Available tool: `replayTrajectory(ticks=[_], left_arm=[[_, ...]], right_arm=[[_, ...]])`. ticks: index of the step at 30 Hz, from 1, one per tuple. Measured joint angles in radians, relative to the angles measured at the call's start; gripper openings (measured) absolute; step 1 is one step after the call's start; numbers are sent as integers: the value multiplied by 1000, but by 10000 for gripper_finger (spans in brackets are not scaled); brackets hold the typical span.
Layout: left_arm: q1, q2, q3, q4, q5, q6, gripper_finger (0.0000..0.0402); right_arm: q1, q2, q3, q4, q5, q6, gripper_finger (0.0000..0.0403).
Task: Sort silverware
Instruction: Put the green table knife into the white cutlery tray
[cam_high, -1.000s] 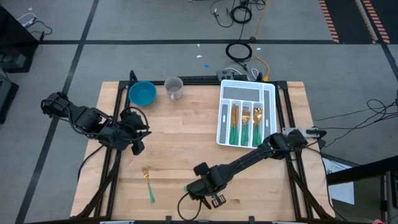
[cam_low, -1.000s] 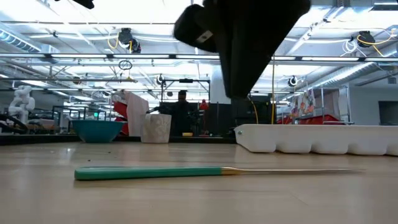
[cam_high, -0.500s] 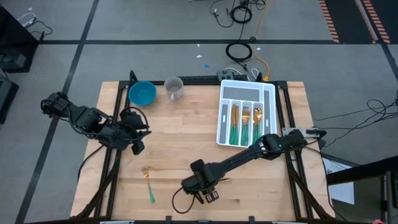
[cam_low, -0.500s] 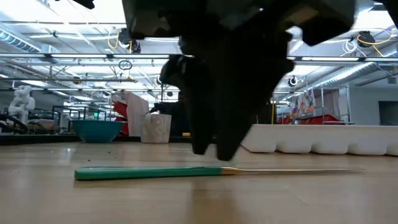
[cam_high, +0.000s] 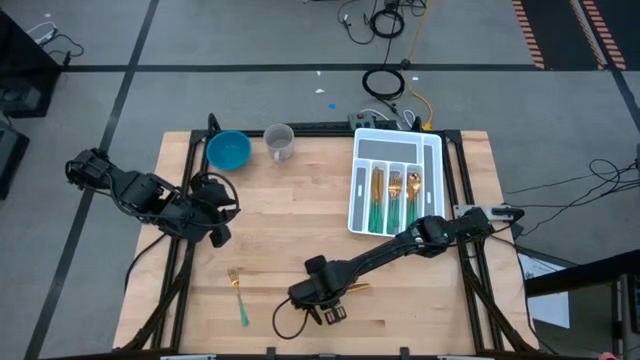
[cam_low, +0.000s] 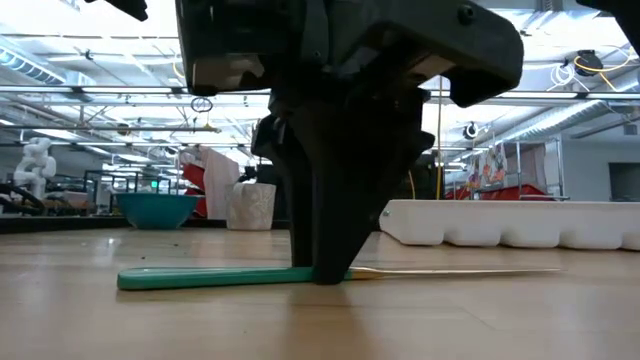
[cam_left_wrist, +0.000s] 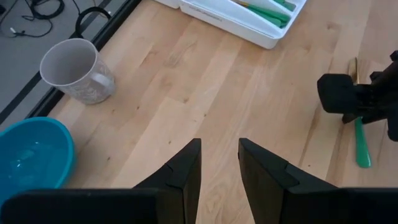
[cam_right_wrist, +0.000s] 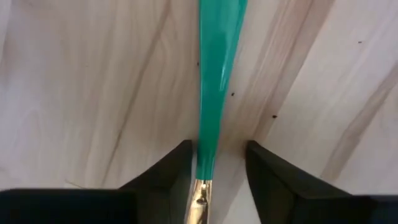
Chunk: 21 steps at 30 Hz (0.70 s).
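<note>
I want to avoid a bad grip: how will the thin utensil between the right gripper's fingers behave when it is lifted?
The utensil looks stiff, so it probably will not bend. It lies flat on the table, which leaves the right gripper little edge to catch. Its smooth handle may slip or swing, as the open fingers straddle it near the gold end.

— The table (cam_high: 290, 220) is showing pale, smooth wood grain, and that teal handle (cam_right_wrist: 214, 93) is looking like glossy plastic.

— Its gold metal end (cam_low: 450, 271) is gleaming, the tray (cam_low: 520, 223) is looking like matt white plastic, and the bowl (cam_left_wrist: 28, 155) is shining glossy blue.
</note>
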Motion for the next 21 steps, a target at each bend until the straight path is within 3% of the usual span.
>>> replayTrajectory(ticks=[6,11,21], left_arm=[[0,0,0,0,0,5,114],[0,0,0,-1,-3,5,114],[0,0,0,-17,-3,5,114]], right_arm=[[0,5,-1,-5,1,-22,15],[2,3,1,-11,2,-12,4],[3,30,219,-177,35,-27,1]])
